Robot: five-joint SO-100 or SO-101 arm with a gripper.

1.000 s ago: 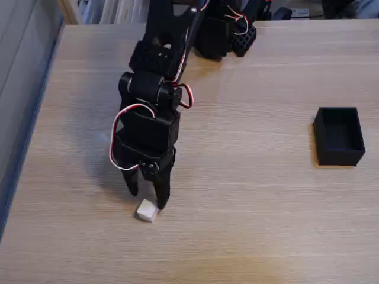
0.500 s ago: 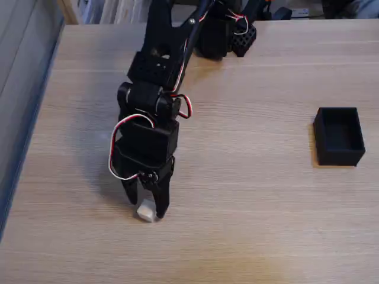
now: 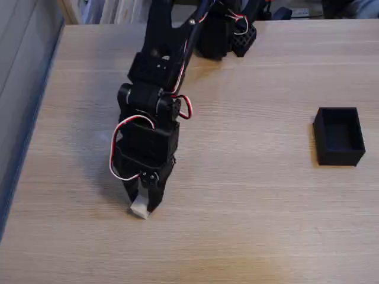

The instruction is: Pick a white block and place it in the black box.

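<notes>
Gripper point(image 3: 142, 204) points down, fingers closed around one white block point(image 3: 140, 208), block touching wooden table point(image 3: 249, 195). One black box point(image 3: 339, 136) stands well apart at right, open top. One arm.

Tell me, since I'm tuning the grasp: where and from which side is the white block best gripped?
Across two opposite flat side faces of the white block, coming straight down from above. It is a small cube lying low on the table, with bare surface around it. The gripper already brackets it this way in the fixed view.
</notes>
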